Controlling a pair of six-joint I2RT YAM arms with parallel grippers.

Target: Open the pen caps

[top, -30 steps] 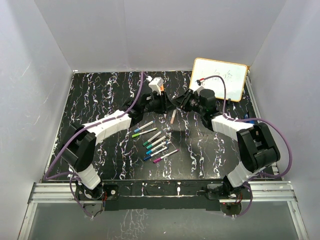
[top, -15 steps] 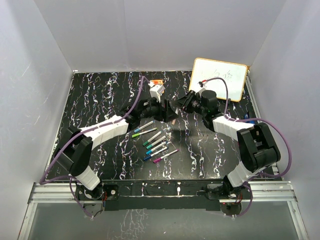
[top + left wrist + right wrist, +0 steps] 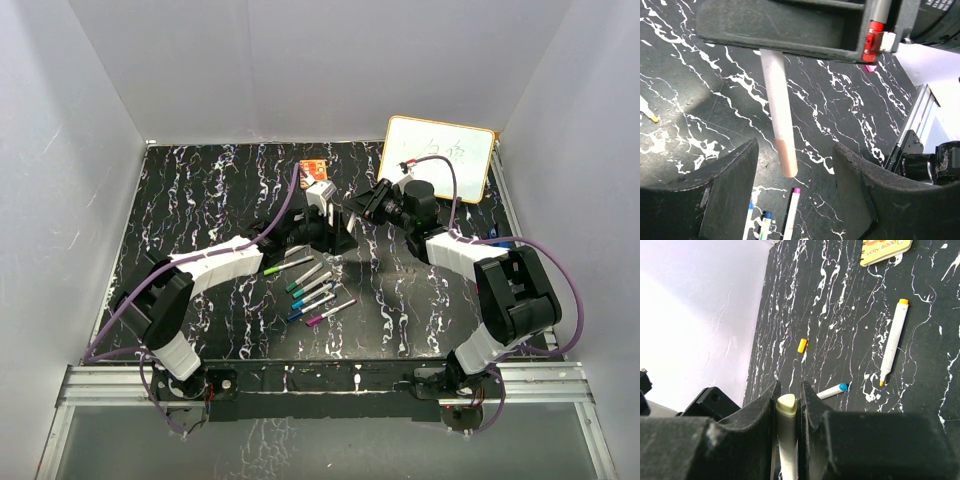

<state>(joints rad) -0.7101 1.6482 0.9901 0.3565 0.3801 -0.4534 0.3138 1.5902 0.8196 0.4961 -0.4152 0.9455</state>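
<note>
Pen (image 3: 776, 95) is squeezed in the right tool (image 3: 787, 395); the left tool (image 3: 792, 155) is open and may miss the small cap (image 3: 786, 159) if it closes crooked.

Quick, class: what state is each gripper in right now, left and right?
Left gripper: open, holding nothing.
Right gripper: shut on a white pen.

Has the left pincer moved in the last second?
Yes. In the top view the left pincer has slid away from the orange block, toward the row of pens, and slightly right.
</note>
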